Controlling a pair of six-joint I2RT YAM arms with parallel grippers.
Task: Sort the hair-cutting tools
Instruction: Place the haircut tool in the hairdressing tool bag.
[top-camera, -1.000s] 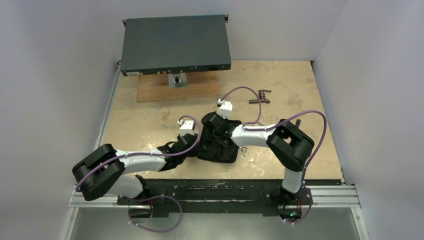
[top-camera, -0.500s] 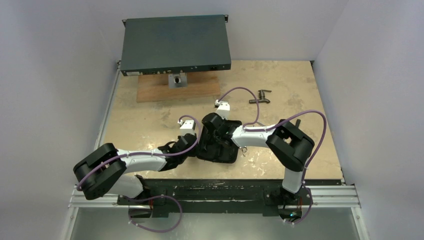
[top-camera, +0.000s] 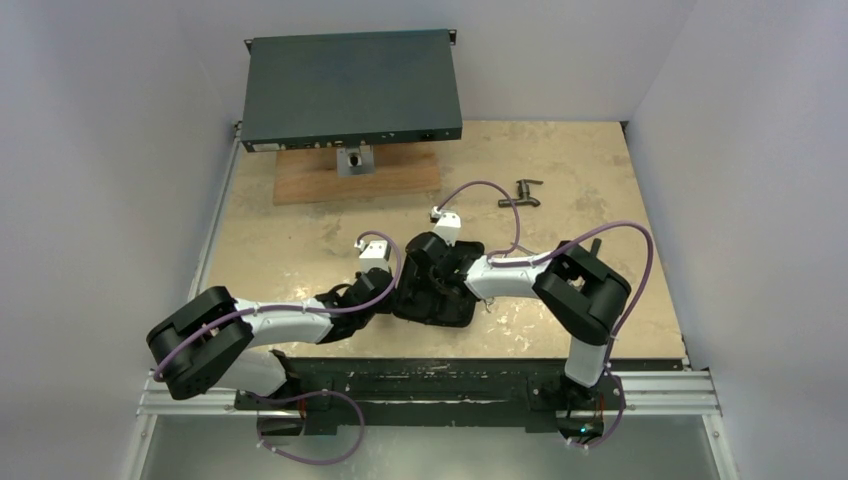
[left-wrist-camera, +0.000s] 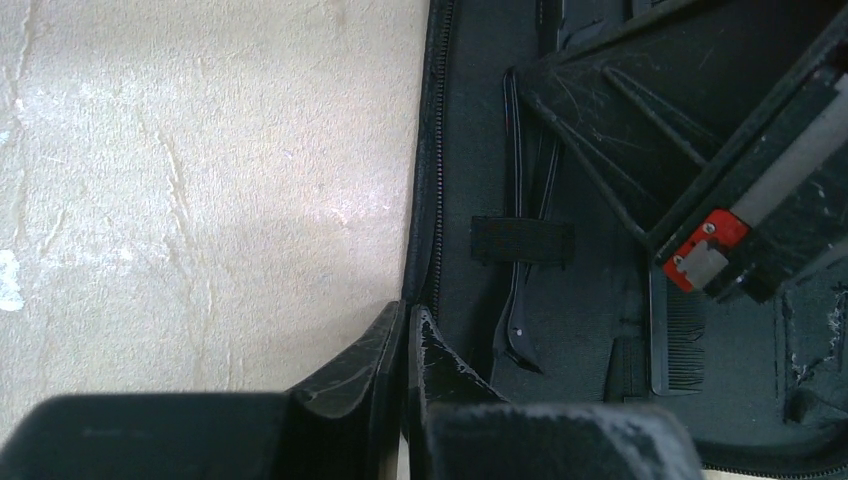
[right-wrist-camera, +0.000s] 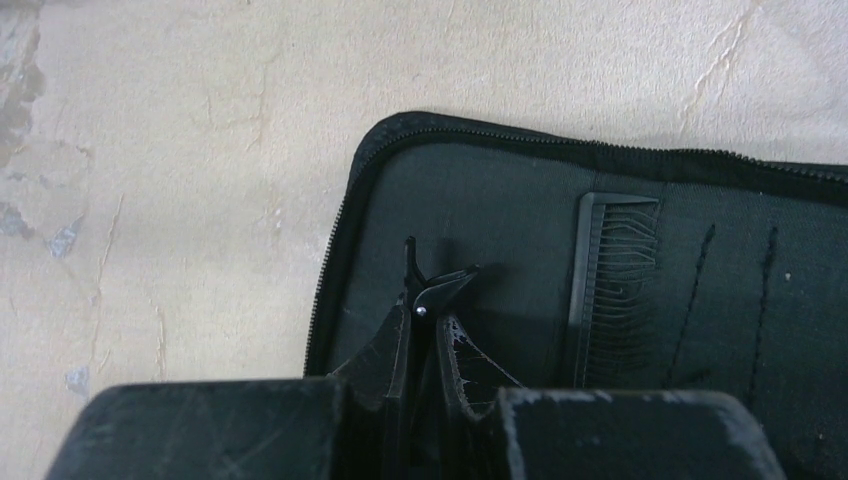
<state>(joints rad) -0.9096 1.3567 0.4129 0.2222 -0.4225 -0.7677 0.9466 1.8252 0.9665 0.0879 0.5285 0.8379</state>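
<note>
2 grippers closed: my left gripper (left-wrist-camera: 407, 318) pinches the case (left-wrist-camera: 470, 120) rim, likely to steady it; my right gripper (right-wrist-camera: 428, 325) clamps the clip (right-wrist-camera: 440, 285) over the case beside the comb (right-wrist-camera: 600, 260), probably for stowing.

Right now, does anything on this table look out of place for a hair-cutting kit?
A dark T-shaped fitting lies alone on the table beyond the open case; it is no hair tool. The comb sits in the case; the right gripper pinches a clip.
</note>
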